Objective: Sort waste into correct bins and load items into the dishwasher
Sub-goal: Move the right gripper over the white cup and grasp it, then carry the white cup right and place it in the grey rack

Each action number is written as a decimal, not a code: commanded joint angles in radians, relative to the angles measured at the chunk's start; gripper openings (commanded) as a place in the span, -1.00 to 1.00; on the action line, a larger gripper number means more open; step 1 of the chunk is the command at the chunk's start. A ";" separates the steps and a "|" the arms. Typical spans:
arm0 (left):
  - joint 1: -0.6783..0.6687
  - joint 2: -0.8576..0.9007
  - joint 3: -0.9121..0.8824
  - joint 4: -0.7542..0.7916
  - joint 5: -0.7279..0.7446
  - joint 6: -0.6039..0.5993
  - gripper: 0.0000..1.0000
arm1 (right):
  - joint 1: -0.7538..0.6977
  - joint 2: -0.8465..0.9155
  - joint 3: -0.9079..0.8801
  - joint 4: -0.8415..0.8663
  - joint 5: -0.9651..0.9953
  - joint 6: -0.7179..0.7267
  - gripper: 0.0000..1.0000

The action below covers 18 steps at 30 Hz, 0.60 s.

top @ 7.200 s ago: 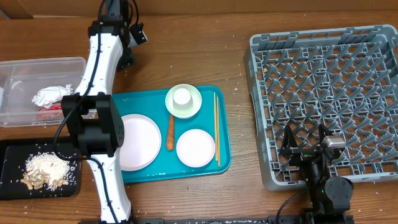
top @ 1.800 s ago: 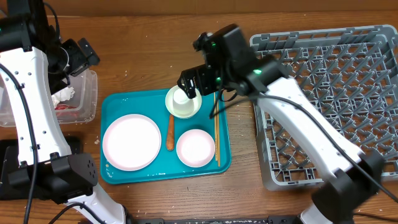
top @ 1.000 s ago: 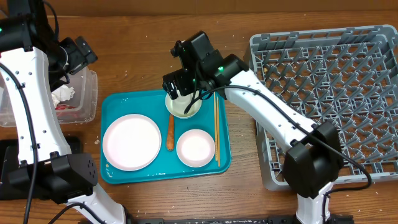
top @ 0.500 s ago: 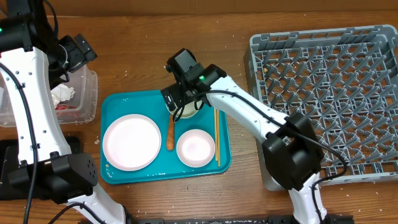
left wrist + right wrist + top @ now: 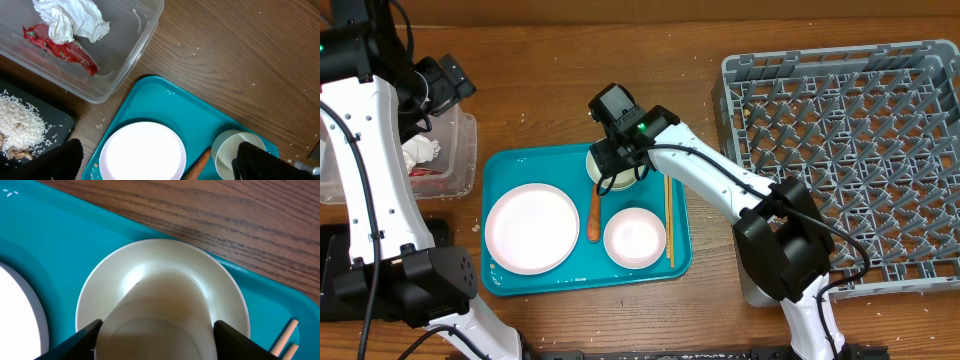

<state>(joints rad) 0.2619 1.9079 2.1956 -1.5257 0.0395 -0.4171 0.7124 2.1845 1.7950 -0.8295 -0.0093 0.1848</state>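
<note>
Crumpled white napkin (image 5: 70, 20) is binned; grey plastic rack (image 5: 840, 150) is left unloaded. Little white cup (image 5: 157, 305) is clasped by right claw (image 5: 157, 330); left claw (image 5: 160, 162) is spread wide.

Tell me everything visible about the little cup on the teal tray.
The little cup is plain, glossy off-white and ceramic-looking, with no handle in view. It stands in the small bowl near the rim of the teal tray. The right gripper straddles it, a finger at each side; contact cannot be confirmed.
</note>
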 commanded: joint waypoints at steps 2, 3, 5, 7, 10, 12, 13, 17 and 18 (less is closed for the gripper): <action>-0.005 0.002 -0.007 0.001 -0.014 -0.014 0.99 | 0.000 0.009 0.045 -0.018 -0.049 0.041 0.09; -0.005 0.002 -0.007 0.001 -0.014 -0.014 1.00 | -0.002 0.004 0.076 -0.034 -0.049 0.064 0.00; -0.005 0.002 -0.007 0.001 -0.014 -0.014 1.00 | -0.013 -0.004 0.159 -0.079 -0.048 0.077 -0.03; -0.005 0.002 -0.007 0.001 -0.014 -0.014 1.00 | -0.026 -0.011 0.249 -0.130 -0.047 0.077 -0.03; -0.007 0.002 -0.007 0.001 -0.014 -0.014 1.00 | -0.079 -0.011 0.445 -0.251 -0.041 0.078 -0.03; -0.007 0.002 -0.007 0.000 -0.014 -0.013 1.00 | -0.144 -0.012 0.561 -0.336 -0.004 0.082 -0.02; -0.007 0.002 -0.007 0.000 -0.014 -0.013 1.00 | -0.190 -0.012 0.616 -0.384 0.025 0.082 -0.02; -0.007 0.002 -0.007 0.002 -0.020 -0.013 1.00 | -0.420 -0.012 0.759 -0.555 0.106 0.117 -0.02; -0.007 0.002 -0.007 0.002 -0.024 -0.013 0.99 | -0.464 -0.012 0.767 -0.582 0.106 0.127 -0.02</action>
<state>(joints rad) 0.2619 1.9079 2.1952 -1.5257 0.0387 -0.4171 0.3935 2.1853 2.5023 -1.3468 0.0353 0.2775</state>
